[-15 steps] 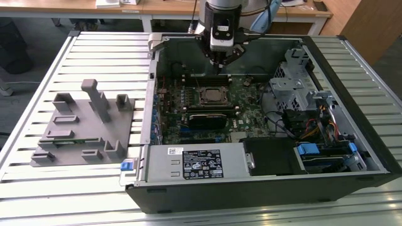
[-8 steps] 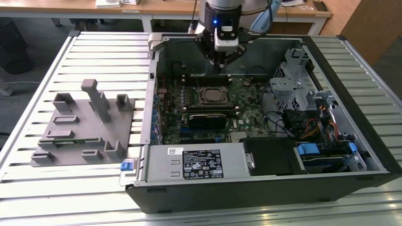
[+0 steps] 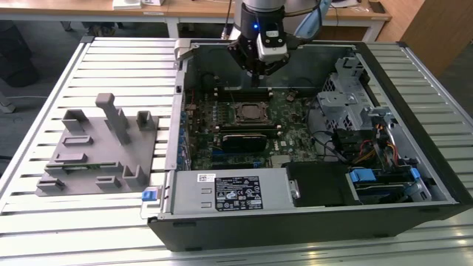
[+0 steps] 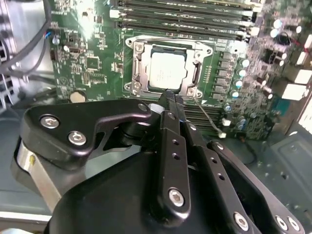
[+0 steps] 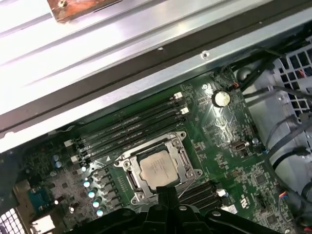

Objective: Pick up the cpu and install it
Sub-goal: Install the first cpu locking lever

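The arm [image 3: 273,11] reaches down from the far side of the scene, about midway between left and right, with its wrist pointing almost straight down. The black gripper [image 3: 255,77] hangs at its end; in the second wrist view its fingers [image 4: 168,146] seem closed, meeting at the tips.

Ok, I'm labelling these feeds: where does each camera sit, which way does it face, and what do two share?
Exterior view: off the arm, looking down into the open computer case; the arm and gripper hang over the motherboard.
Second wrist view: on the wrist, looking along the shut gripper at the cpu in its socket.
First wrist view: on the wrist, looking down at the cpu and motherboard; gripper tip shows.
Shared: both wrist views show cpu and gripper.
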`<state>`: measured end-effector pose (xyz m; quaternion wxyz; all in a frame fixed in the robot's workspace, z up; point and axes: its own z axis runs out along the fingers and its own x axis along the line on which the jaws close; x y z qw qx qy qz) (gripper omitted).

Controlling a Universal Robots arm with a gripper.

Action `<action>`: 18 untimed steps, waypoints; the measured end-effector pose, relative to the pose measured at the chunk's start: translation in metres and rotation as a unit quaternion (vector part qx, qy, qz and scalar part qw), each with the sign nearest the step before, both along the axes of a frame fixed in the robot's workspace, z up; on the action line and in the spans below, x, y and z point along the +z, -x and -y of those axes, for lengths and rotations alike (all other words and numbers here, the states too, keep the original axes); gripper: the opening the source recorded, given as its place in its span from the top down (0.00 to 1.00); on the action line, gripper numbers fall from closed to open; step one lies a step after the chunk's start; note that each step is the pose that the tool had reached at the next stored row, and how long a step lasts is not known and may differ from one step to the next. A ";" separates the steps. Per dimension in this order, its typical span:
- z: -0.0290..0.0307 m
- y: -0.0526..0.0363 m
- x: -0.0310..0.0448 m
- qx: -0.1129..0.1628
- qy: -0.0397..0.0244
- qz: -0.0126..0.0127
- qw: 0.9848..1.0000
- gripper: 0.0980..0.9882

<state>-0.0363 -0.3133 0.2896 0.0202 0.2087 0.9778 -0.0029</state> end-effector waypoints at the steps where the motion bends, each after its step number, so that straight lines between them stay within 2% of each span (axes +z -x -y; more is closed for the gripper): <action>1: 0.0000 0.0000 -0.0001 0.009 0.000 0.000 1.000 0.99; 5: 0.0000 0.0000 -0.0003 0.046 0.000 0.000 0.999 0.99; 9: 0.0000 0.0000 -0.0004 0.081 0.000 0.000 0.997 0.99; 13: 0.0000 0.0000 -0.0005 0.116 0.000 0.000 0.993 0.99; 18: 0.0000 0.0000 -0.0007 0.156 0.000 0.000 0.988 0.99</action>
